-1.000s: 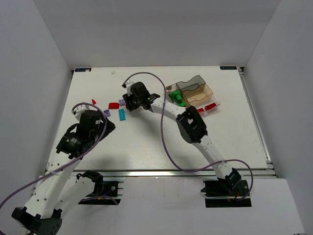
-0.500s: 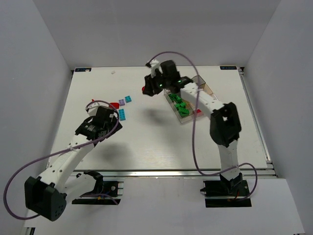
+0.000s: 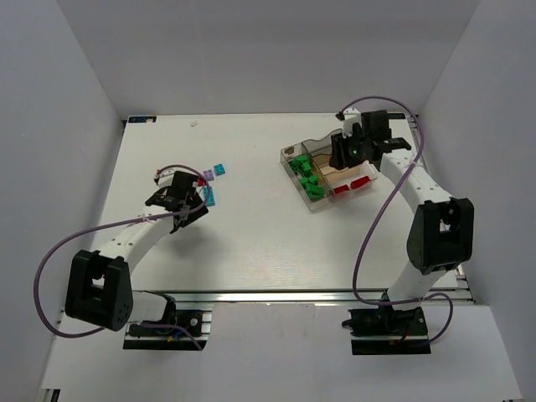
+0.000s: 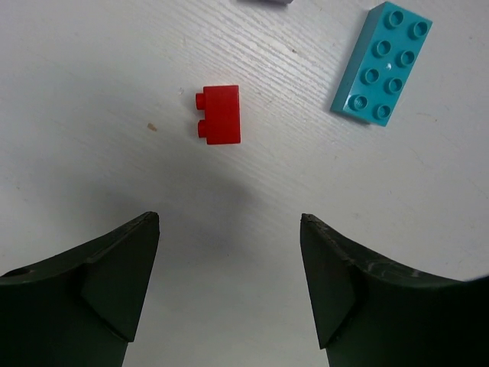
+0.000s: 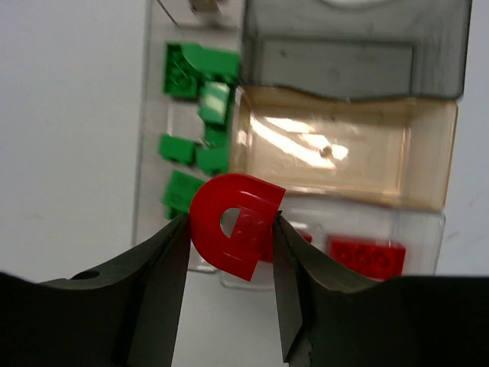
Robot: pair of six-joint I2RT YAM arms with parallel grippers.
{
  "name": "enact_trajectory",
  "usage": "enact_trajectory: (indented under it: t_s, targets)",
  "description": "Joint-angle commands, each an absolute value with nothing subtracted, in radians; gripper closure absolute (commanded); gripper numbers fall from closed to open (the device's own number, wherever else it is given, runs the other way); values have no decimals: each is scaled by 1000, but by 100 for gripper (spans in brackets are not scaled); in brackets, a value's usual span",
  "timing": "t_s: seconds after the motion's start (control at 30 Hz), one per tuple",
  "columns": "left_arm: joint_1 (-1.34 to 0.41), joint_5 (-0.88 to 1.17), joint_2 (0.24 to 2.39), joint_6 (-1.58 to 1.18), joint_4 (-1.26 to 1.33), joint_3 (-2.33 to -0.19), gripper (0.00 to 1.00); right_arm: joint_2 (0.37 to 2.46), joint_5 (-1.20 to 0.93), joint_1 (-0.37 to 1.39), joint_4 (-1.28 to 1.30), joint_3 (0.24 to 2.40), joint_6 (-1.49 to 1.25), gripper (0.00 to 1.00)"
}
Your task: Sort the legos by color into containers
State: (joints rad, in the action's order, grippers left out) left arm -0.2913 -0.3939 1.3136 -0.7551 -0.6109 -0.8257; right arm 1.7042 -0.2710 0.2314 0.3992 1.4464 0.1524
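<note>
My right gripper [image 5: 231, 223] is shut on a red arch-shaped lego [image 5: 229, 254] and holds it above the clear tray [image 5: 344, 200], over the edge of the compartment holding red legos [image 5: 367, 256]. Green legos [image 5: 197, 115] fill the long narrow section. In the top view the right gripper [image 3: 347, 152] hangs over the tray [image 3: 339, 170]. My left gripper [image 4: 229, 222] is open and empty just short of a small red lego [image 4: 220, 115], with a cyan lego [image 4: 382, 63] to its right. In the top view the left gripper [image 3: 180, 194] is at the left of the table.
A brownish compartment [image 5: 344, 153] and a grey one [image 5: 359, 53] hold no bricks. Two cyan legos [image 3: 219, 170] [image 3: 209, 198] and a purple one [image 3: 207, 177] lie loose by the left gripper. The table's walls rise close on both sides.
My right arm has swung from the loose bricks at the table's left-middle over to the tray, carrying the red arch lego. My left gripper has reached forward to the loose bricks.
</note>
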Motion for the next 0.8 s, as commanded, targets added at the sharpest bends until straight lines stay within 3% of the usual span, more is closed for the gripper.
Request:
enact_trajectory:
  t_s: [0.0, 0.2, 0.43, 0.53, 0.57, 0.67, 0.77]
  targets:
    - [-268, -367, 1312, -709, -549, -857, 16, 1651, -206, 201, 446, 1390, 227, 100]
    - [-225, -338, 1344, -652, -540, -887, 16, 1654, -186, 169, 440, 1295, 284, 99]
    - [-187, -301, 1370, -635, -523, -910, 16, 1749, -173, 163, 413, 1302, 330, 85]
    - [-167, -284, 1374, -630, -523, -913, 16, 1781, -167, 161, 408, 1316, 344, 68]
    - [-167, -279, 1377, -627, -522, -910, 16, 1789, -167, 161, 408, 1321, 348, 56]
    - [-158, -267, 1385, -623, -518, -908, 16, 1813, -167, 158, 408, 1333, 357, 40]
    - [-140, -246, 1394, -618, -514, -910, 16, 1816, -182, 155, 403, 1342, 357, 30]
